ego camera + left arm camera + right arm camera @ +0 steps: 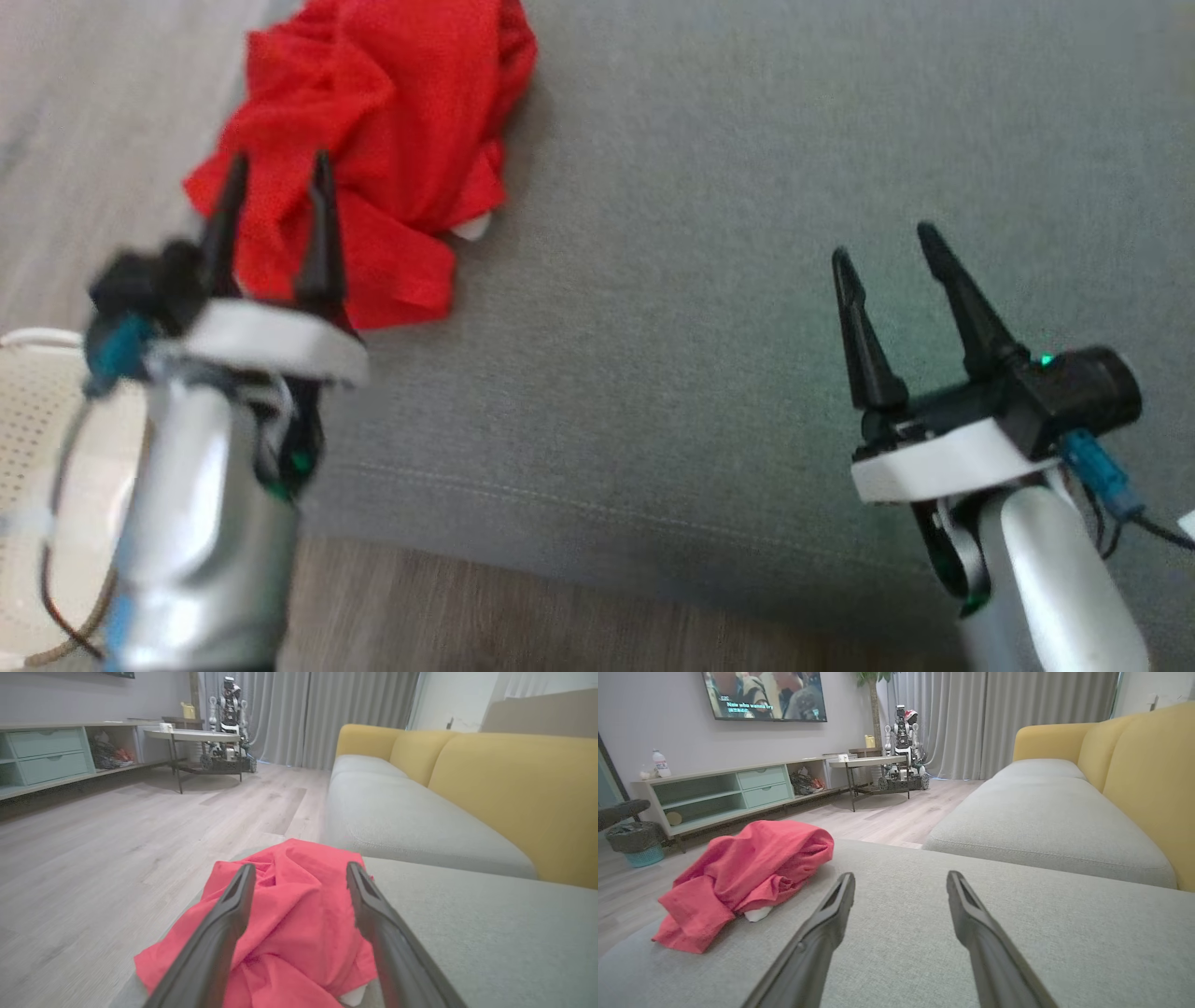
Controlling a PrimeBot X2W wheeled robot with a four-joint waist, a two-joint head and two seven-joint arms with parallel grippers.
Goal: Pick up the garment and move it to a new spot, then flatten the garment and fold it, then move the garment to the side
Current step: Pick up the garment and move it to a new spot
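1. The red garment (373,140) lay in a crumpled heap on the grey sofa cushion (700,233). It sat at the cushion's far left corner in the head view, its outer edge reaching the border next to the wooden floor (84,121).
2. A small white patch (471,227) showed under the heap's right-hand hem (too small to tell what it was).
3. The left gripper (280,159) had its two dark fingers spread wide and held nothing. It pointed straight at the garment, and in the left wrist view the red folds lay between and beyond the fingers. I could not tell whether the tips touched the cloth.
4. The right gripper (882,241) was likewise spread wide and empty. It hung over bare grey cushion, well apart from the garment and to its right.
5. A pale perforated basket (37,420) stood at the lower left of the head view, beside the left forearm.
6. In the right wrist view a yellow backrest (1148,779) ran along the sofa. Another robot (903,732) stood by a round table (868,763) near the grey curtains, and a television (766,695) hung on the wall.
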